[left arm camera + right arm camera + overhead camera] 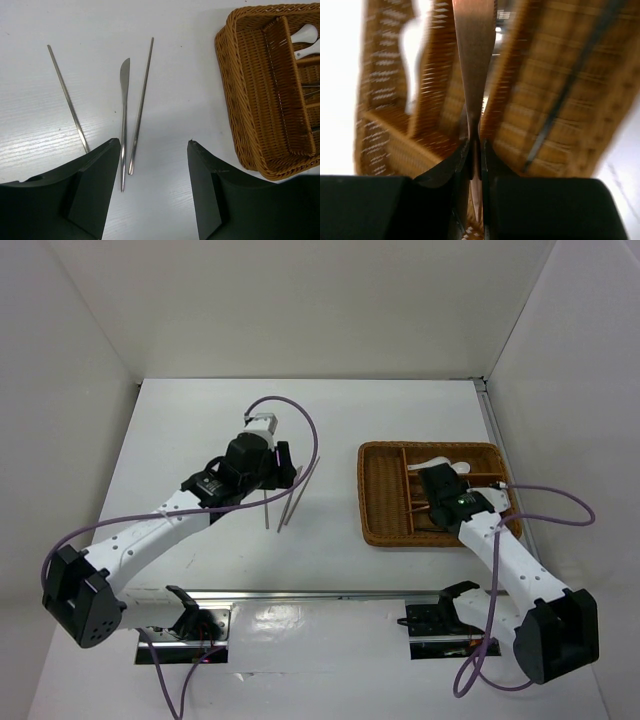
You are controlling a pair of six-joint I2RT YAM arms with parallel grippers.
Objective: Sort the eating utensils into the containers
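A silver metal knife [124, 100] lies on the white table between two metal chopsticks, one to its right [142, 100] and one to its left [67, 100]. They also show in the top view [290, 495]. My left gripper [155, 145] is open and empty well above the table. The brown wicker tray [375, 510] holds white spoons [305, 35]. My right gripper [475, 150] is shut on a brownish-handled piece [475, 50] and holds it over the tray [437, 490]. A thin dark chopstick [570, 85] lies in a tray compartment.
The tray's left wall [235, 100] stands to the right of my left gripper. White walls enclose the table on three sides. A metal rail [320, 600] with the arm bases runs along the near edge.
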